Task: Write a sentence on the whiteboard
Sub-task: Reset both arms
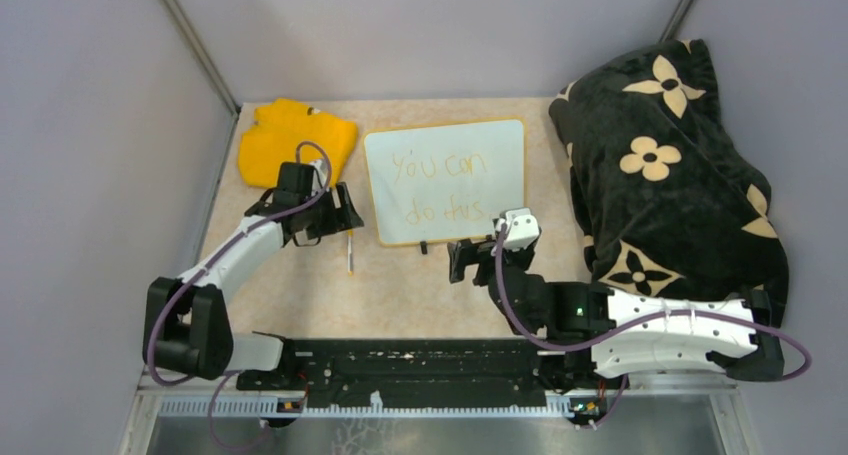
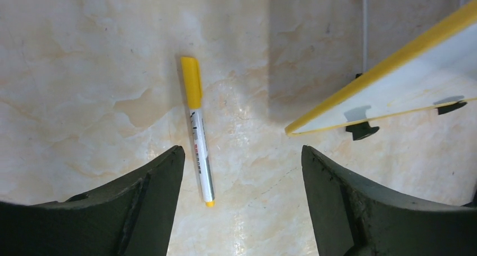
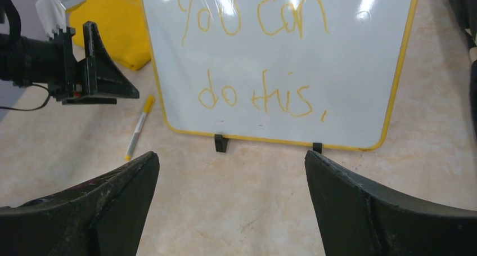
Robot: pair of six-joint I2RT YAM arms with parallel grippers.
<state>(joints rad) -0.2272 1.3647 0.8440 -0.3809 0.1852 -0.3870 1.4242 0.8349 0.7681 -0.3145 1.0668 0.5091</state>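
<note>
The whiteboard (image 1: pixel 445 182) (image 3: pixel 281 64) stands tilted on two black feet at the table's middle, and its yellow rim (image 2: pixel 382 70) shows at the right of the left wrist view. On it the sentence (image 1: pixel 440 185) (image 3: pixel 253 59) reads "you can do this" in yellow-orange letters on two lines. A yellow-capped marker (image 1: pixel 350 252) (image 2: pixel 198 132) (image 3: pixel 139 128) lies flat on the table left of the board. My left gripper (image 1: pixel 338 213) (image 2: pixel 242 155) hovers over the marker, open and holding nothing. My right gripper (image 1: pixel 475 255) (image 3: pixel 232 160) stands open and empty in front of the board's lower edge.
A yellow cloth (image 1: pixel 293 140) (image 3: pixel 115 28) lies crumpled at the back left. A black blanket with cream flowers (image 1: pixel 665 170) is heaped along the right side. Grey walls close in the table on three sides.
</note>
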